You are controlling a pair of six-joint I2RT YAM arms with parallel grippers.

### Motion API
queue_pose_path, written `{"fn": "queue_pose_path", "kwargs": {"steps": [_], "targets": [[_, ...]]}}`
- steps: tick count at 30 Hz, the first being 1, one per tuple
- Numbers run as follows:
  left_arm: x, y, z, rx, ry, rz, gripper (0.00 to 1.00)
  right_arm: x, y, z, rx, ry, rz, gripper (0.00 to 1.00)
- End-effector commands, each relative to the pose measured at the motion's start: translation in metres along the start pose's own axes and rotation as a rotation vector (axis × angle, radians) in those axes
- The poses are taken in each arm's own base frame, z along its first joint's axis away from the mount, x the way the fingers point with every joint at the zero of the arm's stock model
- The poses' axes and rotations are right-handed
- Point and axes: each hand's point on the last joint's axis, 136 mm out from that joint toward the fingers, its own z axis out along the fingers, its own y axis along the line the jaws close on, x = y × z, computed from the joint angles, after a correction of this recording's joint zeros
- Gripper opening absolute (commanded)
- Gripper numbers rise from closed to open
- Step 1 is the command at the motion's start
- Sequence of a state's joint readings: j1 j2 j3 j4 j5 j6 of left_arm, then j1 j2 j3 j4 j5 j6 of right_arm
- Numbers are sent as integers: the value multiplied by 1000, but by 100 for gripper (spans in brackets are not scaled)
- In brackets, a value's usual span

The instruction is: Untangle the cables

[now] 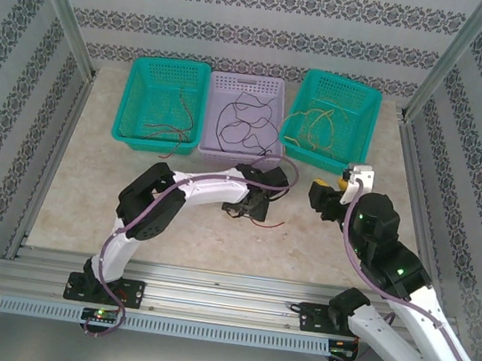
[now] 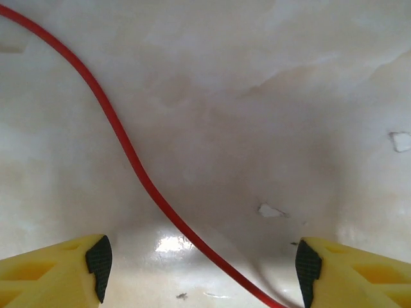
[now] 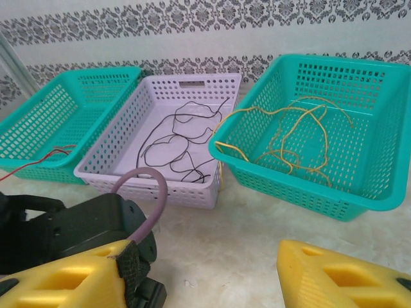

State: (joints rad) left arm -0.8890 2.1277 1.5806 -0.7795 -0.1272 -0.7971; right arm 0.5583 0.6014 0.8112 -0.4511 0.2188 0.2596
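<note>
A single red cable lies on the pale table and runs diagonally between the spread fingers of my left gripper, touching neither pad. From above, that gripper points down at the table centre, with the red cable trailing to its right. Other red cables lie in the left teal basket, black ones in the lavender basket, and yellow and orange ones in the right teal basket. My right gripper is open and holds nothing, hovering right of the left wrist.
The three baskets stand side by side along the back wall. One yellow cable end hangs over the right teal basket's near corner. The left arm's black wrist and its purple hose sit close to my right gripper's left finger. Metal frame posts flank the table.
</note>
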Motion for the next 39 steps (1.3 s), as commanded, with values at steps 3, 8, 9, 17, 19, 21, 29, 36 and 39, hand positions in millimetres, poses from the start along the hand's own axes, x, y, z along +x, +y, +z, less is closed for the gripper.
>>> {"fn": "queue_pose_path", "kwargs": {"steps": [3, 8, 9, 17, 19, 21, 29, 36, 39], "targets": [[11, 4, 11, -46, 47, -29, 62, -2, 3, -9, -31, -4, -3, 59], [11, 15, 25, -67, 74, -58, 27, -4, 6, -14, -53, -9, 5, 59], [12, 18, 26, -68, 77, -64, 23, -4, 6, -15, -53, -11, 6, 59], [30, 37, 28, -70, 90, -114, 0, -2, 7, -18, -65, -10, 12, 60], [35, 40, 22, -52, 88, -132, 0, 0, 9, -17, -74, -4, 17, 60], [39, 41, 12, -18, 86, -154, 0, 2, 9, -15, -76, 3, 18, 60], [36, 46, -77, 111, -41, -180, 0, 8, 9, -10, -75, 20, 35, 60], [13, 72, -171, 186, -233, -197, 0, 4, 13, -7, -83, 24, 38, 60], [1, 87, -214, 199, -329, -192, 0, 3, 13, -6, -83, 16, 46, 60]]}}
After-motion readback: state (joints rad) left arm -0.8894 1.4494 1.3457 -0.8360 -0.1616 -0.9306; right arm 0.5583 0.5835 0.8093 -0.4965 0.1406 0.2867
